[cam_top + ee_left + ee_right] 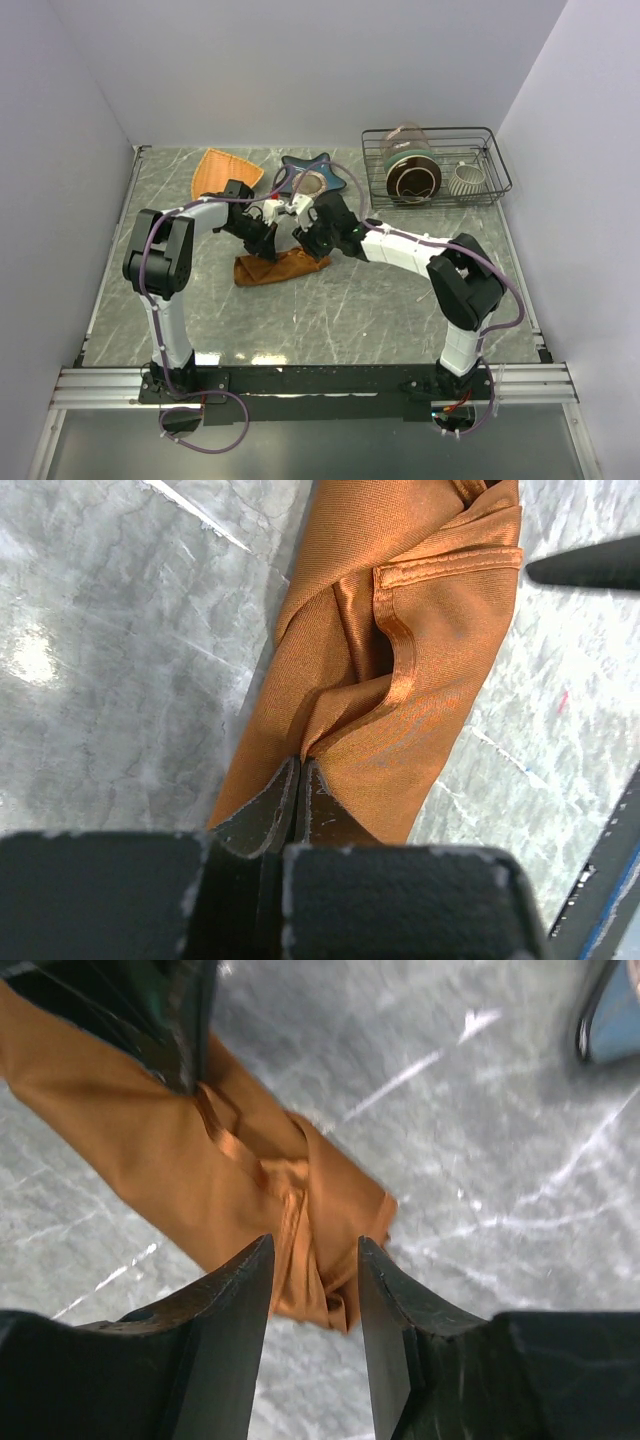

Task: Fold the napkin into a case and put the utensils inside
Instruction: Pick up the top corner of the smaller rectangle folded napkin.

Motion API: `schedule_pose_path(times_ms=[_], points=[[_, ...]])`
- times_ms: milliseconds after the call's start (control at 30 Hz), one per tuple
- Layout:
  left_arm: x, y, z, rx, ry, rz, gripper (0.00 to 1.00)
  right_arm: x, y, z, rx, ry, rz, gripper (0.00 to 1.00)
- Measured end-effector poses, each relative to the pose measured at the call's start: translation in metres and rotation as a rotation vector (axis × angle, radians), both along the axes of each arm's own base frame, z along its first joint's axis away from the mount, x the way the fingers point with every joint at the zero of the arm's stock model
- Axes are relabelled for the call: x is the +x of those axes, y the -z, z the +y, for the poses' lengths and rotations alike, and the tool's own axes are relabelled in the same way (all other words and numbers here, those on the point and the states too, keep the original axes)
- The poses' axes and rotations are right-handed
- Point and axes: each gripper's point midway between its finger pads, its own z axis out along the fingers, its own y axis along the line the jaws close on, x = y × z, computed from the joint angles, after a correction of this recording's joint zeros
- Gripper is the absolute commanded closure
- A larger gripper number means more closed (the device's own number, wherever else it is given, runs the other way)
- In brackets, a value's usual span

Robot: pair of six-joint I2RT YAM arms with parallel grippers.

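The napkin [283, 269] lay on the table [350, 310] left of centre, already folded into a narrow strip running roughly from 9 to 3 o'clock in the top view. It looked light, limp and a little glossy, so its layers would probably slide and spring open if let go. The hemmed edge [398, 630] seemed the firmest place to pinch.

The left gripper [299, 772] had its fingers pressed together on a crease, with the fold lines running into their tips. The right gripper [312, 1247] hovered over the strip's end at 3 o'clock, its fingers [235, 1290] parted halfway and gripping nothing.

A woven orange plate [225, 170] sat at 11 o'clock, a blue star-shaped dish [312, 178] at 1 and a wire rack [437, 163] at 2. The utensils could not be made out.
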Motion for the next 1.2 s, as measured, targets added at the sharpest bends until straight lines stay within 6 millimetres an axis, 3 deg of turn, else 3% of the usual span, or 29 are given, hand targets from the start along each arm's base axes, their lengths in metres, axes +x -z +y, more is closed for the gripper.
schedule_pose_path(times_ms=[167, 500, 667, 800, 1067, 1200], points=[[-0.002, 0.0, -0.002, -0.015, -0.009, 0.026, 0.99, 0.005, 0.003, 0.009, -0.037, -0.027, -0.062, 0.53], [-0.003, 0.0, -0.003, -0.022, -0.011, 0.045, 0.99, 0.004, 0.037, 0.016, -0.122, -0.071, -0.058, 0.47], [-0.003, 0.0, -0.003, -0.023, -0.012, 0.048, 0.99, 0.001, 0.039, 0.019, -0.142, -0.097, -0.063, 0.51], [-0.003, 0.0, -0.002, -0.028, -0.014, 0.051, 0.99, 0.005, 0.046, 0.022, -0.184, -0.098, -0.091, 0.72], [-0.002, 0.0, 0.0, -0.041, -0.024, 0.06, 0.99, 0.02, 0.048, 0.008, -0.291, -0.014, -0.18, 1.0], [-0.001, 0.0, 0.001, -0.042, -0.026, 0.06, 0.99, 0.028, 0.043, 0.003, -0.312, 0.04, -0.222, 1.0]])
